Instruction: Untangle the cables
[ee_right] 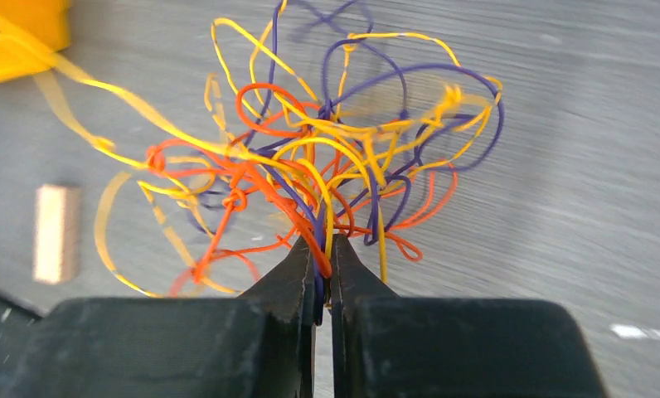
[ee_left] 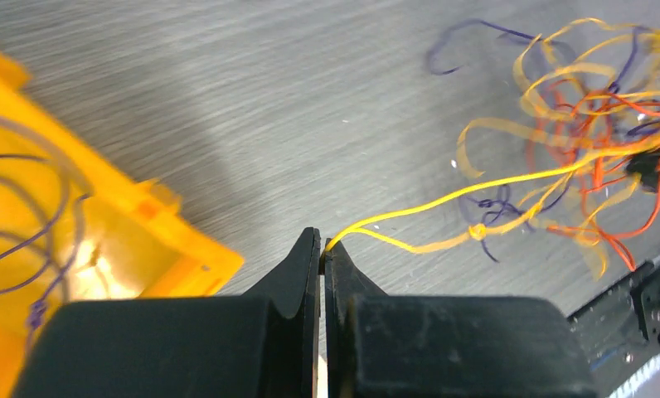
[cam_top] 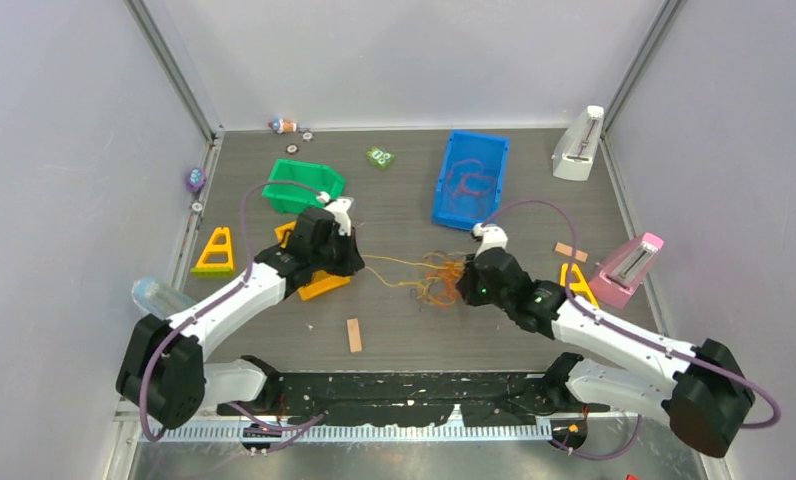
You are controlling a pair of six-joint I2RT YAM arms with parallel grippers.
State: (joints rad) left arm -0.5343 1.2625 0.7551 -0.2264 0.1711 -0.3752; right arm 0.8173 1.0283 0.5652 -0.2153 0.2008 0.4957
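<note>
Left pincer [ee_left: 321,242]: clenched on a bend of one yellow strand [ee_left: 443,199], which runs in two lengths from its tips over the table [ee_left: 227,99] to the cables [cam_top: 430,276].
Right pincer [ee_right: 320,249]: clenched on the cables at the base of the bunch; the loops fan out just ahead of its tips.
Cables, appearance: hair-thin orange, red, yellow and purple loops, crossing and knotted.
Progress: judged early; one strand is drawn out between the pincers, and the rest is not yet separated.
</note>
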